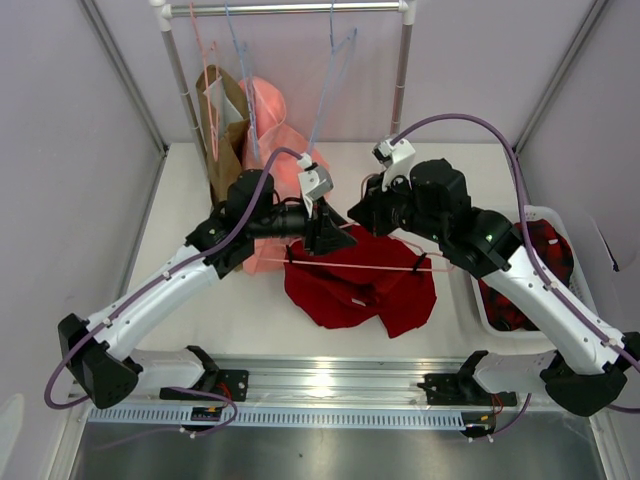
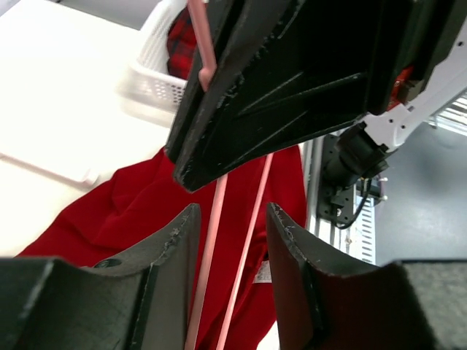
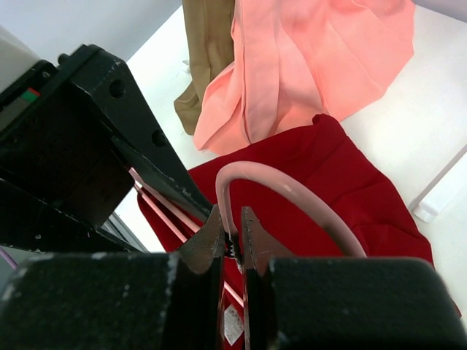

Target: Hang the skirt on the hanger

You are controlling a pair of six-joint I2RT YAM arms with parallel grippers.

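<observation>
The dark red skirt point(image 1: 355, 290) hangs from the hanger above the white table point(image 1: 250, 325), right between the two arms and close to the front edge. Its little white label point(image 2: 263, 273) faces up. The thin pale pink hanger point(image 3: 292, 191) is just above the skirt, and its long bar runs across the top of the cloth. The right gripper point(image 3: 233, 244) is pinched tight on the curved hook, so that end is held. The left gripper point(image 2: 232, 219) has its jaws partly apart. Two of the hanger's thin rods pass between its fingers point(image 2: 182, 240), but I don't think the fingers are squeezing them yet. I think the job now is to get a good hold with both grippers. The left one should pinch just one rod, and do it gently, because the rods are thin and look bendy. The right one should not twist the hook, or the hanger may tip. The skirt is already clipped on the hanger. The salmon-pink garment point(image 3: 321, 58) at the back should be left alone.
</observation>
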